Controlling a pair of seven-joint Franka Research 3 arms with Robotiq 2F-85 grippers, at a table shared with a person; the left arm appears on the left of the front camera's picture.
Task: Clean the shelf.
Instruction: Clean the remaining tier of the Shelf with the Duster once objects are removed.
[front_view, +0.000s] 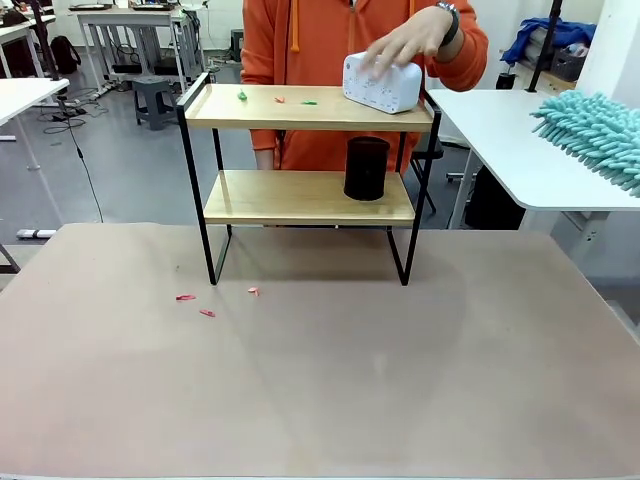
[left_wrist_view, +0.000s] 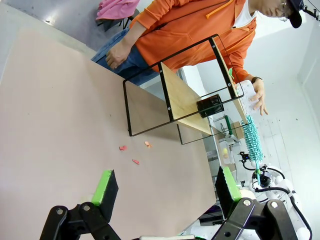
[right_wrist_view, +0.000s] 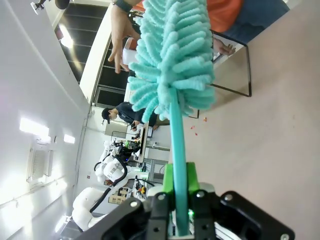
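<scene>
The shelf (front_view: 300, 197) stands at the far middle of the brown table, two wooden boards in a black frame. Small green and red scraps (front_view: 242, 96) lie on its top board. A person's hand (front_view: 410, 40) rests on a white box (front_view: 382, 84) at the board's right end. A black cup (front_view: 367, 168) stands on the lower board. My right gripper (right_wrist_view: 180, 192) is shut on the handle of a teal fluffy duster (right_wrist_view: 172, 60), whose head (front_view: 595, 135) hangs at the right edge, apart from the shelf. My left gripper (left_wrist_view: 166, 187) is open and holds nothing, well back from the shelf (left_wrist_view: 175, 97).
Three red scraps (front_view: 207, 313) lie on the brown table (front_view: 320, 400) in front of the shelf's left legs. A white table (front_view: 510, 140) stands at the right behind the duster. The person in orange (front_view: 300, 40) stands right behind the shelf.
</scene>
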